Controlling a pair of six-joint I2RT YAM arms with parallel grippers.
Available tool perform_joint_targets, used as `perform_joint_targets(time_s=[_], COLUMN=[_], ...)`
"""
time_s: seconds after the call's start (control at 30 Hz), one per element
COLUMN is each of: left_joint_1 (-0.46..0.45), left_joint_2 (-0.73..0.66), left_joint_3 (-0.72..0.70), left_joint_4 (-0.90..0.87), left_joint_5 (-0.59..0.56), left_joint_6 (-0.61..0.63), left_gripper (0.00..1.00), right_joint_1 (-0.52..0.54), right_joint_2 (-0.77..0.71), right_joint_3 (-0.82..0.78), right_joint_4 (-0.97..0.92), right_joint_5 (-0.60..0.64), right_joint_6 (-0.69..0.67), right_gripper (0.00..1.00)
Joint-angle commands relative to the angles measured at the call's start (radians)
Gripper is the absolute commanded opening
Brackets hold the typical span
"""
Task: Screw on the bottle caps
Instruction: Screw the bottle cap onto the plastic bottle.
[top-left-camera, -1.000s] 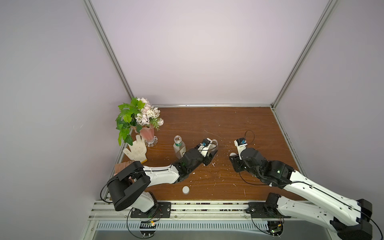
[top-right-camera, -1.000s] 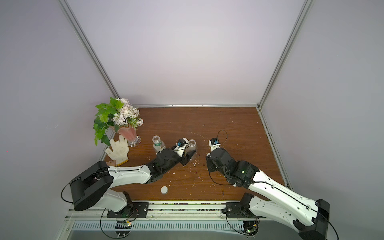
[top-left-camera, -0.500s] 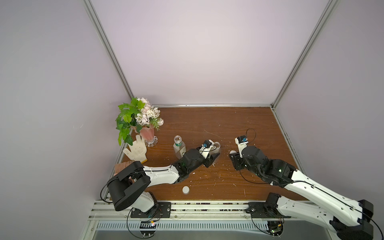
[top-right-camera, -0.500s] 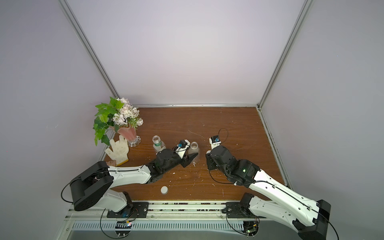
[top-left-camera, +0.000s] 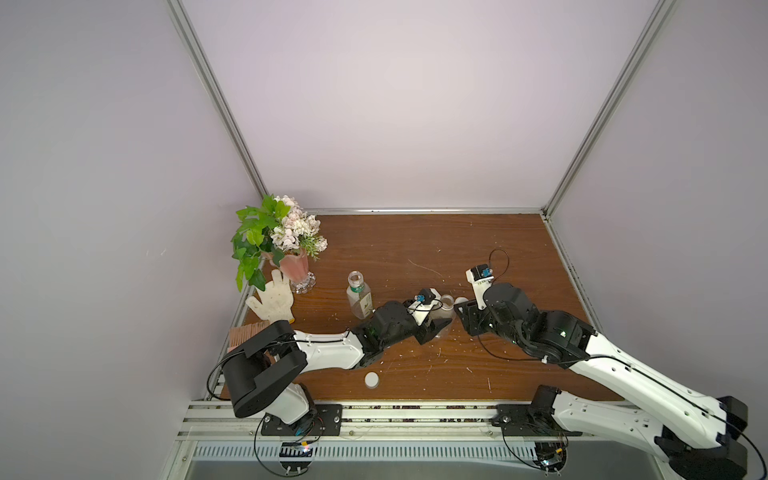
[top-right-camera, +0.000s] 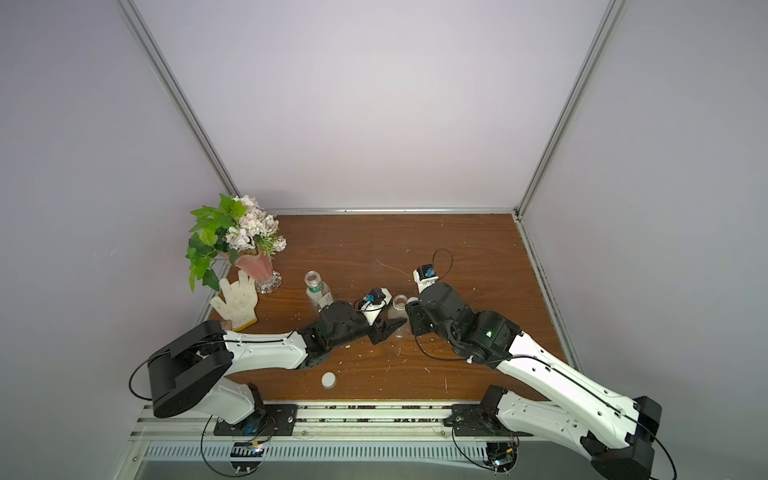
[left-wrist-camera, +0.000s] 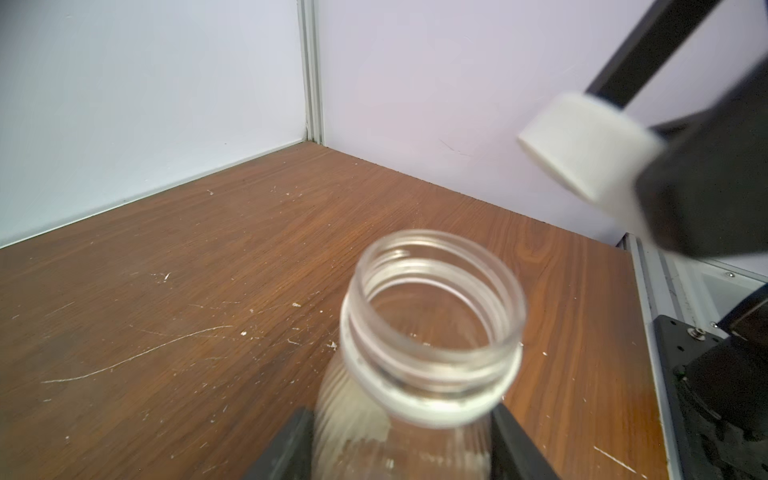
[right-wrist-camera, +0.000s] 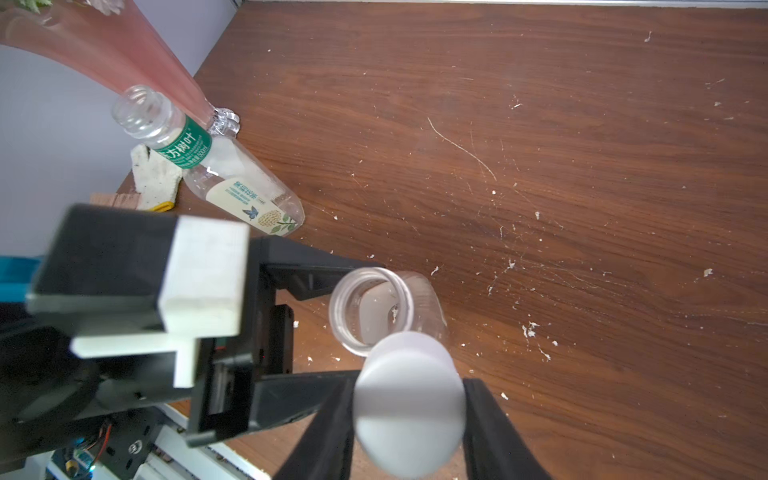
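Closer now, the right gripper (right-wrist-camera: 409, 388) pinches a round white plastic cap (left-wrist-camera: 582, 145) just beside the open neck of the plain clear plastic bottle (left-wrist-camera: 432, 409) clamped in the left gripper (left-wrist-camera: 399, 451). Cap isn't over the threads yet, so lining up and seating it looks next.

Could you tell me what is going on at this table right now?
The robot is capping bottles. Its left gripper is clamped on the plain clear bottle, whose mouth is open. The right gripper pinches a white cap just beside that mouth, not yet on the threads. The labelled bottle stands uncapped further off, and the second cap lies loose on the table near its front edge.
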Motion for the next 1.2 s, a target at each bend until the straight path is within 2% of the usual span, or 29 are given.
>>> perform_joint_targets(time_s=[0.0,0.27,0.67,1.0,1.17], left_joint_1=[-0.022,-0.043,-0.053,-0.053,-0.053], left_joint_2=[0.021,0.036,0.038,0.045,0.037], left_joint_3=[0.03,0.038,0.037,0.045,0.037], left_joint_4=[0.016,0.018,0.013,0.004,0.009], left_joint_5=[0.024,0.033,0.074,0.102,0.087], left_joint_6=[0.022,0.032,0.039,0.04,0.038], left_gripper=[0.59,0.59,0.6,0.64,0.69], right_joint_1=[-0.003,-0.003,-0.006,-0.012,-0.021], right_joint_2=[0.028,0.109,0.152,0.172,0.172], right_joint_3=[0.067,0.135,0.156,0.142,0.135], right_joint_4=[-0.062,-0.137,-0.152,-0.153,-0.153], right_joint_5=[-0.017,-0.034,-0.032,-0.04,-0.032], right_joint_6=[-0.007,0.0,-0.009,-0.024,-0.027], right_gripper=[0.41,0.41,0.41,0.41,0.41])
